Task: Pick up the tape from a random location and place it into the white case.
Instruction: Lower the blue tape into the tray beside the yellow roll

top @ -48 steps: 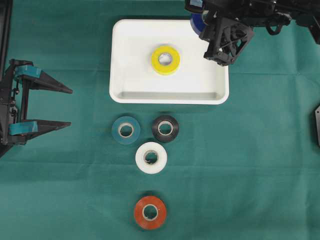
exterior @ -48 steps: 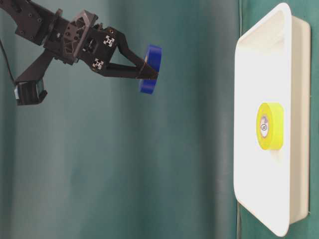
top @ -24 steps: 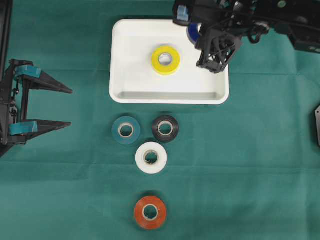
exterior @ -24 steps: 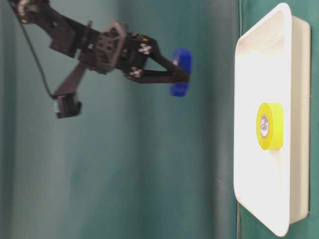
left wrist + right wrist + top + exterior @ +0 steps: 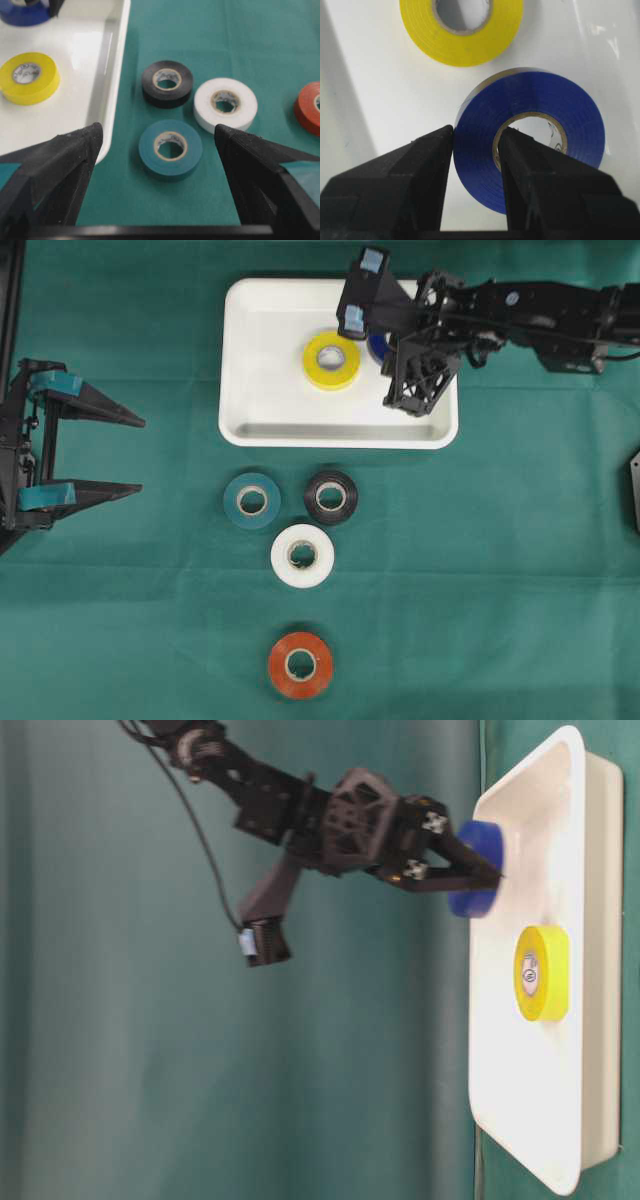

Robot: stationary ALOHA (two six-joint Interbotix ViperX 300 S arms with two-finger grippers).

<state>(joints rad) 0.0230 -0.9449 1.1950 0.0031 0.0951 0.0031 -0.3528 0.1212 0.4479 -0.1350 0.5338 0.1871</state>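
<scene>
We see the right hand clamped on the blue tape roll, one finger through its core, just above the floor of the white case beside the yellow roll. The left hand hangs wide apart, well off from the case.

The right gripper is clamped on a blue tape roll, holding it above the floor of the white case. A yellow tape roll lies inside the case, near the blue one but apart from it.
</scene>
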